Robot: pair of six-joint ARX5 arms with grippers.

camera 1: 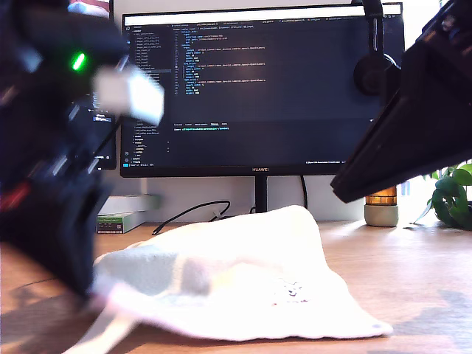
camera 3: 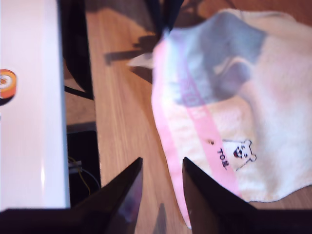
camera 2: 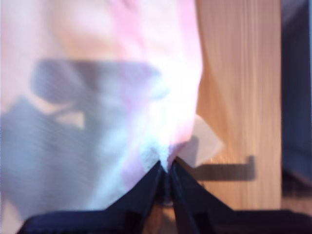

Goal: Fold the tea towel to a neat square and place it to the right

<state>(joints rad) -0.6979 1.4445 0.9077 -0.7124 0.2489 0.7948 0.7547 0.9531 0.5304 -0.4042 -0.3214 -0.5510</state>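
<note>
The tea towel [camera 1: 243, 280] lies rumpled on the wooden desk, white and fluffy with pink and grey-green patches. My first gripper [camera 2: 167, 168] is shut on a corner of the towel [camera 2: 97, 97]. In the exterior view that arm is the blurred black mass on the left, meeting the cloth at its lower left corner [camera 1: 96, 295]. My second gripper [camera 3: 161, 187] hangs open above the desk beside the towel's pink-striped edge [camera 3: 195, 117], holding nothing. Its arm [camera 1: 398, 133] reaches in from the exterior view's upper right. A small embroidered bear [camera 3: 242, 152] marks the towel.
A monitor [camera 1: 258, 88] on a stand [camera 1: 259, 195] stands behind the towel, with headphones [camera 1: 376, 70] hung on it. A cable [camera 1: 192, 214] and boxes [camera 1: 122, 214] lie at the back on the exterior view's left. A small pot [camera 1: 381, 210] and a plant [camera 1: 453, 195] stand on its right.
</note>
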